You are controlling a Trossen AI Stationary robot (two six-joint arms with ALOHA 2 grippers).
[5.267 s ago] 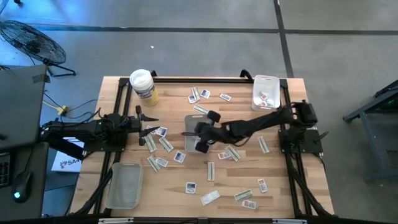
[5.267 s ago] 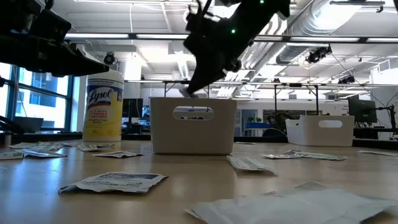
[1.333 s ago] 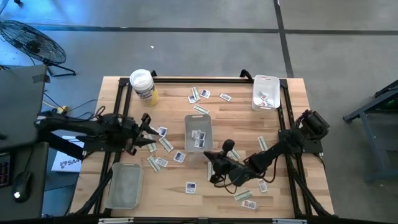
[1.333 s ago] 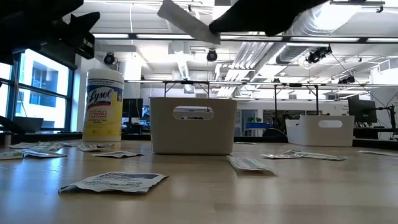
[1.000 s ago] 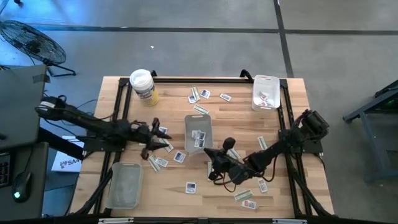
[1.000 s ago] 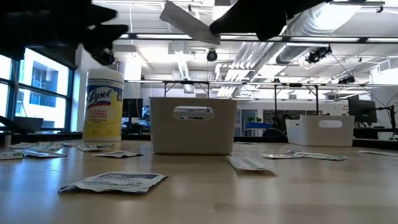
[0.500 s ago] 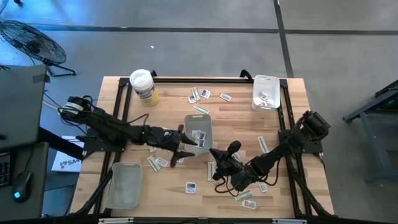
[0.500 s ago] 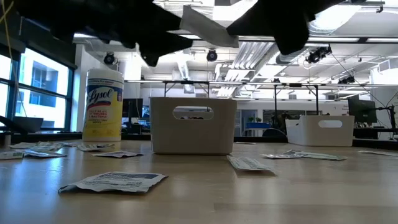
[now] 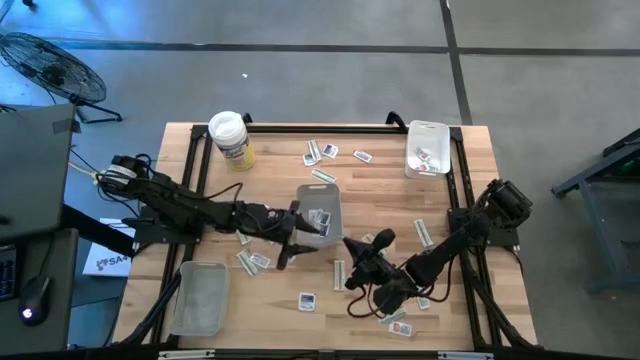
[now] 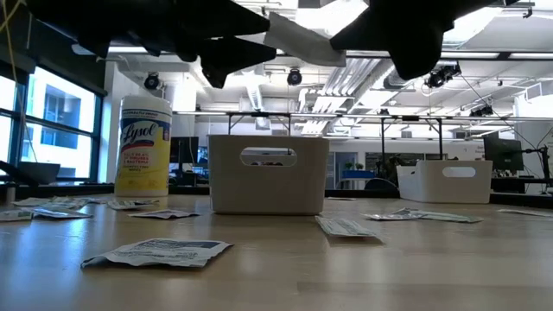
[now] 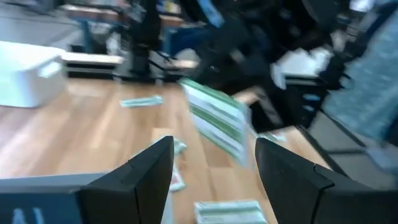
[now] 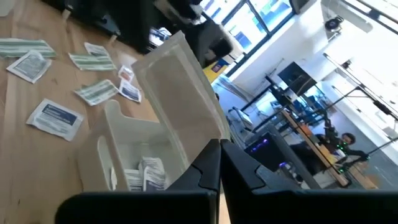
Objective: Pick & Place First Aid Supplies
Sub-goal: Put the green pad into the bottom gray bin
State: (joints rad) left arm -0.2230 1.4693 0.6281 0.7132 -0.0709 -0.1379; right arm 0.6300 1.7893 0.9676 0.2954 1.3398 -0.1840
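Left claw (image 9: 288,238) reached beside grey plastic tray (image 9: 318,214), fingers spread, right claw (image 9: 352,246) pinching flat pale strip (image 12: 180,93).

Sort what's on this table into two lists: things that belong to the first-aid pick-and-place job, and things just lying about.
Job:
- first aid packets scattered on the wood
- green strip pinched in the shut right gripper
- open left gripper reaching in
- centre tray, far-corner tray, both holding packets

Lying about:
- wipes tub
- near-left tray
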